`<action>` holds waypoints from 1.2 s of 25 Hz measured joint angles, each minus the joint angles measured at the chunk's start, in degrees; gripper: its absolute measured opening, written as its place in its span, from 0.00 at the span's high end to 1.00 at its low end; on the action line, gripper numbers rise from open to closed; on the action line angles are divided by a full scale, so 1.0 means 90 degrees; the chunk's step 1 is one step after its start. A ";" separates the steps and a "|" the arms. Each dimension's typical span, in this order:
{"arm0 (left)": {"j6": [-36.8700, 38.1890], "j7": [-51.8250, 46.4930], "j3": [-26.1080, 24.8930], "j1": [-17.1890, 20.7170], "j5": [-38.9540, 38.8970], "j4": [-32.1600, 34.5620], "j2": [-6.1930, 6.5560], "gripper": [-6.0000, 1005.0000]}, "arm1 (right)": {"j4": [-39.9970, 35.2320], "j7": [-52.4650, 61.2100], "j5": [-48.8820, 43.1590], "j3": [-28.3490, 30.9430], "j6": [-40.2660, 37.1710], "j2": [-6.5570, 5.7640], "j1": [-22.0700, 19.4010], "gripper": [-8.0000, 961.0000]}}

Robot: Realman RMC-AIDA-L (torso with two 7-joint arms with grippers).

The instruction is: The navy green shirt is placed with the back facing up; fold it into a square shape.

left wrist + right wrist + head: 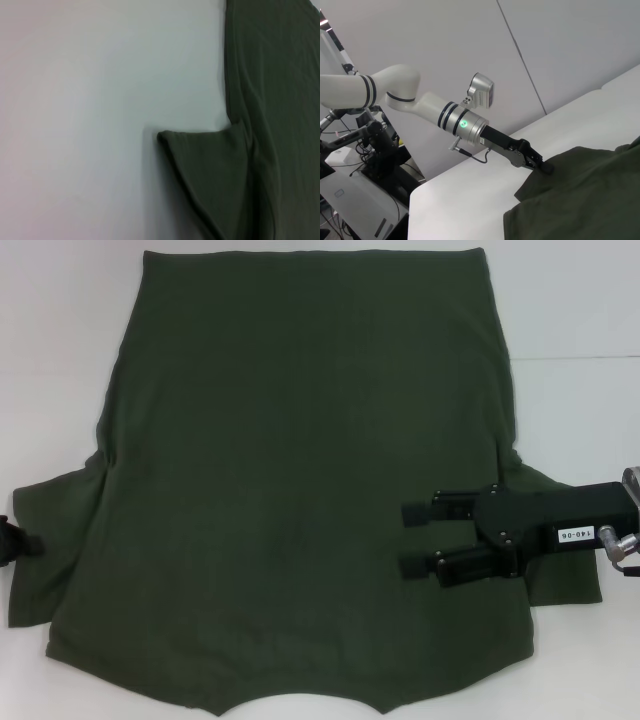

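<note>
A plain white surface (60, 360) fills the head view, bare at its 10 and 2 o'clock corners. In the right wrist view, a pale wall (445, 45) with a thin diagonal seam rises behind it, and a cluttered white equipment cart (355, 200) with black cables stands at 8 o'clock.

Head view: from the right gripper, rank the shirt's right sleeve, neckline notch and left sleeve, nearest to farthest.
From the right gripper, fingers apart over the dark green shirt:
1. Right sleeve, beside it.
2. Neckline notch, near edge, centre.
3. Left sleeve, opposite side, at the left gripper.
</note>
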 joint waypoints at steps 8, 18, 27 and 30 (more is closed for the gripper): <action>0.0332 -0.0056 -0.0056 -0.0053 -0.0008 0.0131 0.0298 0.99 | 0.0000 0.0000 0.0000 0.0000 0.0011 0.0001 -0.0011 0.03; 0.0996 -0.0502 -0.0045 -0.0788 0.0915 0.0510 0.0949 0.99 | 0.0000 0.0000 0.0000 0.0000 0.0032 0.0003 -0.0030 0.04; 0.1452 -0.1327 0.0076 -0.1500 0.1632 0.0495 0.1198 0.99 | 0.0000 -0.0006 0.0000 0.0000 0.0025 0.0001 -0.0054 0.04; 0.1595 -0.1700 0.0080 -0.1697 0.1638 0.0465 0.1164 0.99 | 0.0000 -0.0016 0.0000 0.0000 0.0024 0.0001 -0.0054 0.03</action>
